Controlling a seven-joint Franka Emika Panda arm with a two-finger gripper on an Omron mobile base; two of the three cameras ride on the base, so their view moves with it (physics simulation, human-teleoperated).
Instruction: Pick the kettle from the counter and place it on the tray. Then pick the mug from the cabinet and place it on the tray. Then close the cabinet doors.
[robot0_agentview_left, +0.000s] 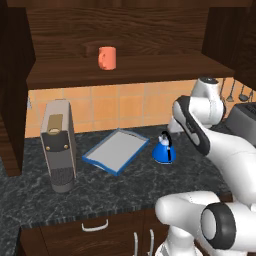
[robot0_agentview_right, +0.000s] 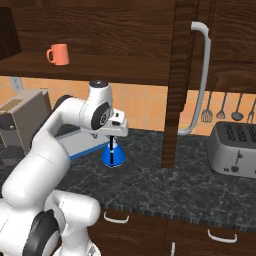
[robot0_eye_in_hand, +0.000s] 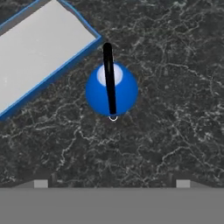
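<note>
The blue kettle (robot0_agentview_left: 163, 149) (robot0_agentview_right: 112, 156) stands upright on the dark counter (robot0_agentview_left: 125, 192), just right of the blue-rimmed tray (robot0_agentview_left: 117, 150) (robot0_eye_in_hand: 39, 52). My gripper (robot0_agentview_right: 111, 138) (robot0_eye_in_hand: 112, 183) hangs above the counter on the near side of the kettle (robot0_eye_in_hand: 111, 89), open, with its fingertips (robot0_eye_in_hand: 40, 183) wide apart and clear of the black handle. The orange mug (robot0_agentview_left: 107, 58) (robot0_agentview_right: 59, 54) sits on the shelf of the open cabinet (robot0_agentview_left: 125, 72). One cabinet door (robot0_agentview_right: 185, 75) stands open at the right, with its silver bar handle (robot0_agentview_right: 202, 75) facing me.
A grey coffee machine (robot0_agentview_left: 58, 145) stands left of the tray. A toaster (robot0_agentview_right: 234, 148) sits at the right, with utensils (robot0_agentview_right: 220, 107) hanging on the tiled wall. The open right door edge ends well above the counter.
</note>
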